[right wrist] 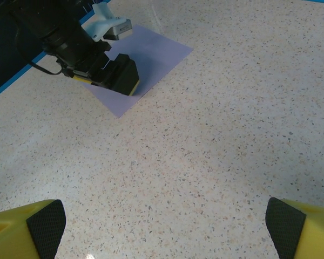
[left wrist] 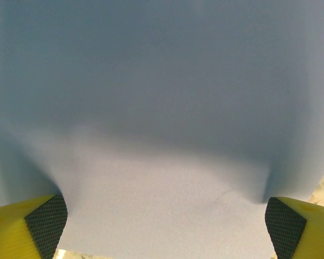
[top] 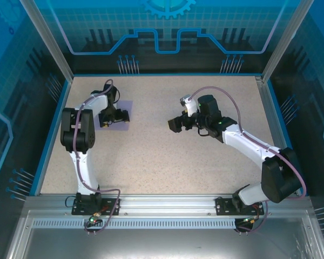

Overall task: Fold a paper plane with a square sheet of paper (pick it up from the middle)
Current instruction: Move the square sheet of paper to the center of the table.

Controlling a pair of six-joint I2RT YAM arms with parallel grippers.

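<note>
The square sheet of paper (top: 127, 106) lies flat on the table at the far left, plain lavender. My left gripper (top: 115, 115) is lowered onto its middle, jaws open wide. In the left wrist view the paper (left wrist: 162, 108) spreads between the two fingertips (left wrist: 46, 224), with a faint wrinkle near the right pad. My right gripper (top: 176, 123) hovers open over bare table near the centre, well to the right of the sheet. Its wrist view has the sheet (right wrist: 156, 51) at the top with the left gripper (right wrist: 109, 78) on it, and my right gripper (right wrist: 164, 226) holds nothing.
The speckled beige table (top: 167, 162) has a raised blue rim (top: 49, 135) on the left, far and right sides. The sheet sits close to the left rim. Metal frame posts and clear walls enclose the table.
</note>
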